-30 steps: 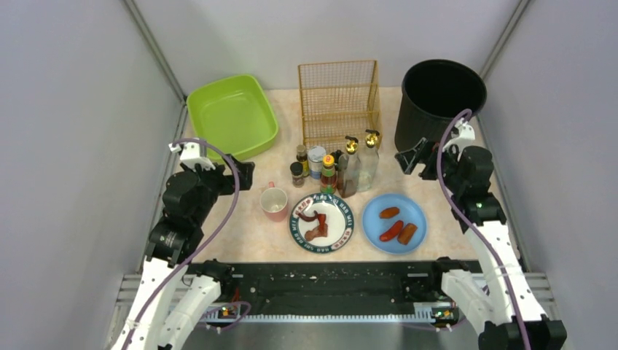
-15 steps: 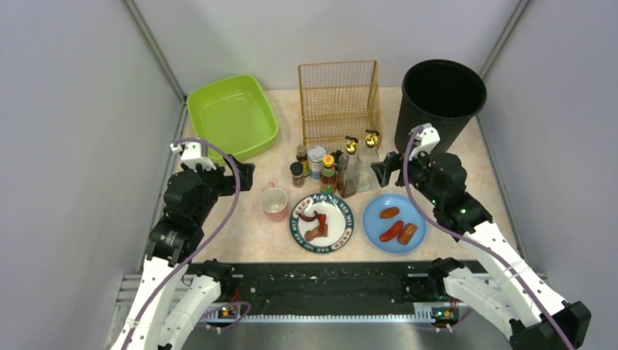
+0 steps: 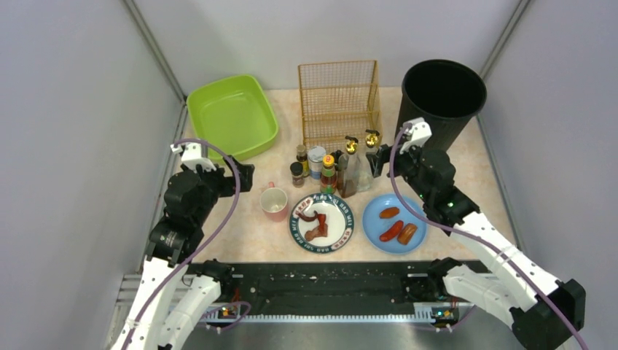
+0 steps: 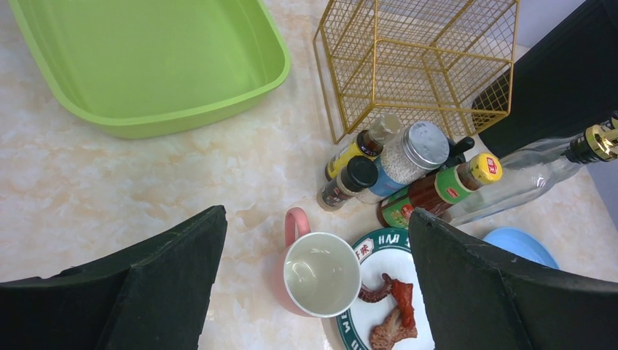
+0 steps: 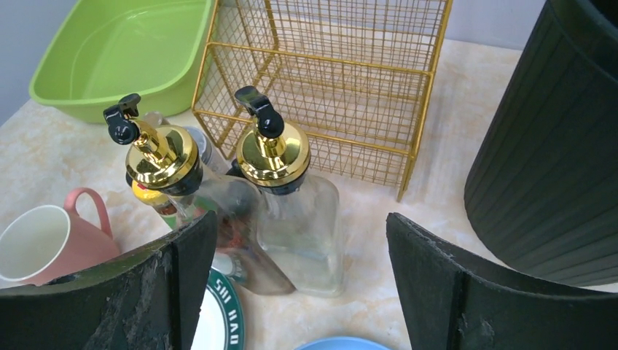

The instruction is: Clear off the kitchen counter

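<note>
— Across the kitchen counter (image 3: 248, 235), what do you make of the load, biggest first?

— That counter is the hard, smooth slab running from my bases to the back wall. It stays put, and I judge it slick enough that a nudged thing slides rather than tips. The black bin (image 3: 442, 95) at the back right and the green basin (image 3: 232, 115) at the back left look like bulky, light plastic, best held by the rim. Between them, the gold wire rack (image 3: 339, 102) looks stiff and light, and any wire offers a hold.

— And the breakables?

— The patterned plate (image 3: 296, 216) with meat scraps and the blue plate (image 3: 372, 216) with sausages (image 3: 393, 230) sit nearest me. I'd pinch a rim and keep each level. The clear bottle (image 5: 302, 197) and its twin (image 5: 218, 197) are glass, probably weighty, slippery and fragile, so I'd clamp the body low, never the gold pourer. The pink mug (image 3: 274, 203) is rigid, to be taken by its wall. The spice jars (image 4: 408, 149) are round and packed together, and they topple easily.

— Your hands?

— My right gripper (image 5: 299, 240) is spread wide with the clear bottle just ahead, untouched. My left gripper (image 4: 317, 215) is spread wide and empty above the mug.
</note>
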`<action>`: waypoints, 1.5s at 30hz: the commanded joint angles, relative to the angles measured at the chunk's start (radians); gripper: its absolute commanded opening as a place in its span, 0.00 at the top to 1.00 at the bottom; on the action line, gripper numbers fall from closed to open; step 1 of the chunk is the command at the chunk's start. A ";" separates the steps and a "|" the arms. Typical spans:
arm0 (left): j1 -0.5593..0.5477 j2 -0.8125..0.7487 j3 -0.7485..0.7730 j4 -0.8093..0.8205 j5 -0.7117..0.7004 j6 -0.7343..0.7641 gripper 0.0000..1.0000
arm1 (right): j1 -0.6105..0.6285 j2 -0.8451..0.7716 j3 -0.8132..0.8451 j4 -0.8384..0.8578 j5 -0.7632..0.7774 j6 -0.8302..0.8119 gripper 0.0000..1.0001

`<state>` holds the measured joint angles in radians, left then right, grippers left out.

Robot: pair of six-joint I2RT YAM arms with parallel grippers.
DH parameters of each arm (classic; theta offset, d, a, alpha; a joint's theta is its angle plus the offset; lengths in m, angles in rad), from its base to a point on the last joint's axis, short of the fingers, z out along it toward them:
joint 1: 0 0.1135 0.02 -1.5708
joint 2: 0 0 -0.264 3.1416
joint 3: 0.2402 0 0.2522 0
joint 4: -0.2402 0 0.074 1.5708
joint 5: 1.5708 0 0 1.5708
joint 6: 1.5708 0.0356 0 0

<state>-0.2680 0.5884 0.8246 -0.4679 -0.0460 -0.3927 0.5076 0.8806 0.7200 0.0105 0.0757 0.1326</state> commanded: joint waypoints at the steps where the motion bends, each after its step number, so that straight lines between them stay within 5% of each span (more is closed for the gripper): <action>1: 0.001 -0.012 0.012 0.020 -0.013 0.012 0.01 | 0.040 0.042 0.031 0.111 0.052 -0.029 0.16; 36: 0.002 -0.018 0.008 0.014 -0.032 0.022 0.01 | 0.112 0.280 -0.047 0.429 0.201 -0.064 0.48; 45: 0.001 -0.020 0.007 0.015 -0.037 0.023 0.01 | 0.112 0.277 -0.049 0.442 0.202 -0.076 0.82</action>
<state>-0.2680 0.5842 0.8246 -0.4732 -0.0696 -0.3885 0.6079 1.1606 0.6685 0.4015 0.2756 0.0616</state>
